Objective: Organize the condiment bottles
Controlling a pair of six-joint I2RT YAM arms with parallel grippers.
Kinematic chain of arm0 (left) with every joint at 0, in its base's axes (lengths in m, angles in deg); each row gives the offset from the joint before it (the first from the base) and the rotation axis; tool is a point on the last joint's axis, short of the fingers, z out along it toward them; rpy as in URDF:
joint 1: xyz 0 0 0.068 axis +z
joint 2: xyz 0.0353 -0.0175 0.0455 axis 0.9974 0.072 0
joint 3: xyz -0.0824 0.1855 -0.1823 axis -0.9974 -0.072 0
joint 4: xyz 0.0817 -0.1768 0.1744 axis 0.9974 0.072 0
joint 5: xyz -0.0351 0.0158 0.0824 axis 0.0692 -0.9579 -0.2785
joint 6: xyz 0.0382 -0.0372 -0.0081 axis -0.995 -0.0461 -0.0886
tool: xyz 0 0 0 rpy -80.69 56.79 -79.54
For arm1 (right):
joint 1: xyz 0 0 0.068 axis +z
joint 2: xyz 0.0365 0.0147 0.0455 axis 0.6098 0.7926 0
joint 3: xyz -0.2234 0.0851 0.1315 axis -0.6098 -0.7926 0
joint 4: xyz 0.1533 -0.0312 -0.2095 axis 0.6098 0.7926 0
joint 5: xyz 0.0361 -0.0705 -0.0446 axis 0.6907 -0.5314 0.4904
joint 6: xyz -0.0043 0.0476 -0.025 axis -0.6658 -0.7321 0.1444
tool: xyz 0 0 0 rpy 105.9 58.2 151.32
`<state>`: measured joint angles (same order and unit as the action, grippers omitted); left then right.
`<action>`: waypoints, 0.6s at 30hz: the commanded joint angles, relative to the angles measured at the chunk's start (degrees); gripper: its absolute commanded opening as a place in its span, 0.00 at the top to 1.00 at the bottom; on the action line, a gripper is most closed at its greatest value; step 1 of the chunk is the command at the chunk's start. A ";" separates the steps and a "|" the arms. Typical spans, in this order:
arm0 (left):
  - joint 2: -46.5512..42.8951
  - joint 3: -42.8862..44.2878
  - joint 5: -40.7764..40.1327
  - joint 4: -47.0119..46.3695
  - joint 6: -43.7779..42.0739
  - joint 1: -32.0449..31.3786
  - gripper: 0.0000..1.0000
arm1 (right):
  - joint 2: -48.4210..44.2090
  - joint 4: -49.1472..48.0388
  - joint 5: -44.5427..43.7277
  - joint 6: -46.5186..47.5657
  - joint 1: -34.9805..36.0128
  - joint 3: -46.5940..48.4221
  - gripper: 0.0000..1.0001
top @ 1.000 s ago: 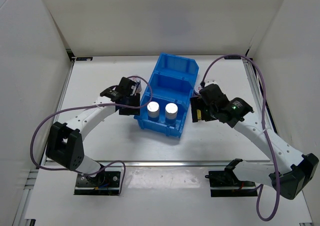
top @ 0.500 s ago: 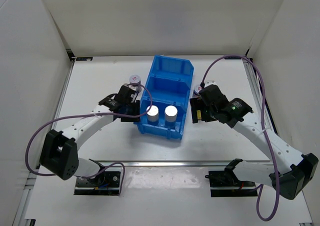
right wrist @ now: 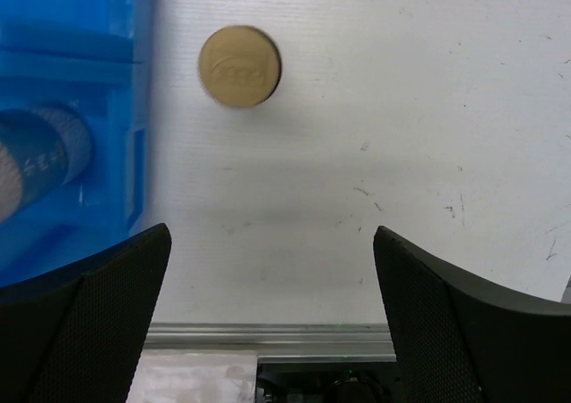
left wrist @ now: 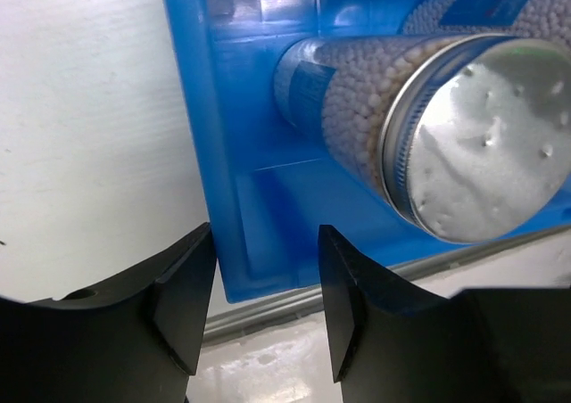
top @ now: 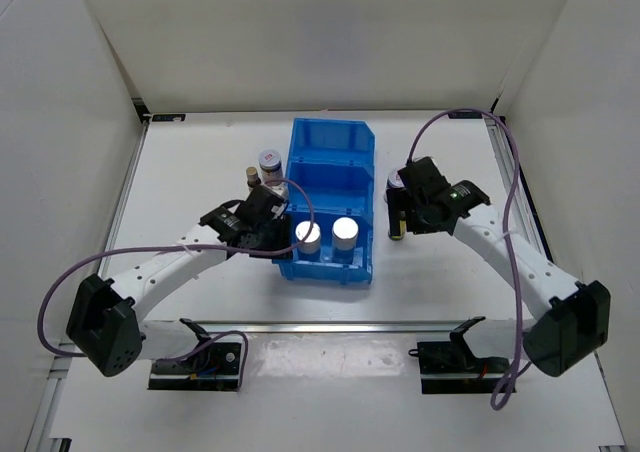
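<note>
Three white walls (top: 320,42), white table (top: 190,162); white bottles (top: 309,234) in blue bin (top: 332,142).

2 silver-capped white bottles (top: 345,232) stand in the blue bin (top: 332,167), nearest compartment.

And here's the white table (top: 190,172), lightly scuffed in the right wrist view. Right in the middle sits the blue bin (top: 332,152), running near to far. Just left of its far end stands a squat jar (top: 269,159) with a white-red lid, and a slim tan-capped bottle (top: 253,175) stands beside it, a touch nearer. Over on the right, another slim bottle (right wrist: 239,66) stands upright, close to the bin wall but apart.
</note>
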<state>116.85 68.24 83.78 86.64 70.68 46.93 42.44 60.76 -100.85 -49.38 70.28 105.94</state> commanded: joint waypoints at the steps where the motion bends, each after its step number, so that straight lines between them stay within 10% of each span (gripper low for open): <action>1: -2.33 -1.28 -0.21 3.33 2.29 -2.80 0.40 | 3.26 -3.49 2.45 2.76 -2.64 3.25 0.07; 6: -3.38 -1.81 -2.05 5.00 2.30 -3.34 0.36 | 5.99 -6.04 5.79 4.34 -3.79 5.01 0.10; 13: -3.38 1.08 -3.20 6.76 1.77 -3.34 0.00 | 11.17 -7.19 8.52 5.49 -3.79 8.79 0.14; 18: -4.44 3.54 -3.81 7.90 1.25 -3.34 0.00 | 15.74 -7.28 6.76 6.01 -3.79 11.08 0.14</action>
<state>114.91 68.54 80.61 92.08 72.69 44.07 56.32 54.44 -93.61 -44.46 66.57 114.31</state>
